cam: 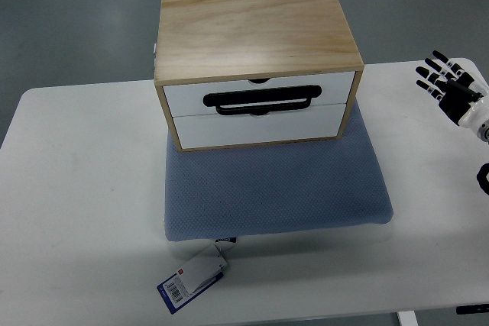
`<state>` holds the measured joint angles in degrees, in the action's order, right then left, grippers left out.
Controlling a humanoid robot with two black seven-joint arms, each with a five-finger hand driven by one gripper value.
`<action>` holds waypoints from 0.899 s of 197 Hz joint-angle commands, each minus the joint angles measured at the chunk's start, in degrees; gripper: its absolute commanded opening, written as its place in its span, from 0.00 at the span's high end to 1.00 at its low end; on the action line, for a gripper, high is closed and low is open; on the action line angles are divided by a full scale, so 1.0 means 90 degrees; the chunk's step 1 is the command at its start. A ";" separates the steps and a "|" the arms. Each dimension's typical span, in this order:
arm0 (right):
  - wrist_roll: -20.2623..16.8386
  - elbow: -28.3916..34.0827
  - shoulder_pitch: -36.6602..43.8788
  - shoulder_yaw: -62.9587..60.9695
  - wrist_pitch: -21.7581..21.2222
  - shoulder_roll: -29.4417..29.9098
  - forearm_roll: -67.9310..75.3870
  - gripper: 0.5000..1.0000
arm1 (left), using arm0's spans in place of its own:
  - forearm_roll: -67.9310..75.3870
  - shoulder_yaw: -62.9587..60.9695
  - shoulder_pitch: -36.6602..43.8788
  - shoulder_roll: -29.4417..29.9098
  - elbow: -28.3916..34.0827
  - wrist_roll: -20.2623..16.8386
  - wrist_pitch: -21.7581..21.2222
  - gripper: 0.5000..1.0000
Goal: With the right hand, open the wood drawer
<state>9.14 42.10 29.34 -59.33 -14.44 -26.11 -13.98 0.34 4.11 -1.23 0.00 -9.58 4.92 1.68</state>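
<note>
The light wooden box with two white drawer fronts (pixel 260 66) stands on the far half of a blue-grey quilted cushion pad (pixel 279 192), its fronts facing the robot's side. Both drawers sit flush with the wooden frame, closed; the upper white drawer (pixel 260 91) has a small dark notch at its top edge, and a black looped bar handle (pixel 260 102) lies across the seam between it and the lower white drawer (pixel 256 129). The pad spreads out in front of the box and slightly past its right side, resting on the white tabletop (pixel 76 188). At the pad's near edge, in front of the box and a little to its left, a white paper tag with a blue border and a barcode (pixel 192 280) hangs from the pad onto the tabletop. Well to the right of the box, near the tabletop's right edge, the right hand (pixel 451 85), white with black fingers (pixel 429 74), hovers apart from the box with its fingers spread and pointing toward it, holding nothing.
</note>
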 commanded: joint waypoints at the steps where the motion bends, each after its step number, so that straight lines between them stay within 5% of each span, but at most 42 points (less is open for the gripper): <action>1: 0.0000 0.0000 0.0001 0.0000 -0.0007 0.0001 0.0000 0.13 | 0.0011 -0.0008 0.0000 0.0000 0.0000 0.0010 -0.0001 0.00; 177: 0.0000 -0.0020 0.0001 0.0039 -0.0231 -0.0038 0.0000 0.14 | -0.0009 0.0012 0.0029 0.0000 0.0010 0.0020 -0.0049 0.00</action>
<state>9.14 41.95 29.44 -59.08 -16.51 -26.54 -13.98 0.24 4.22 -0.97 0.00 -9.49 5.10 1.22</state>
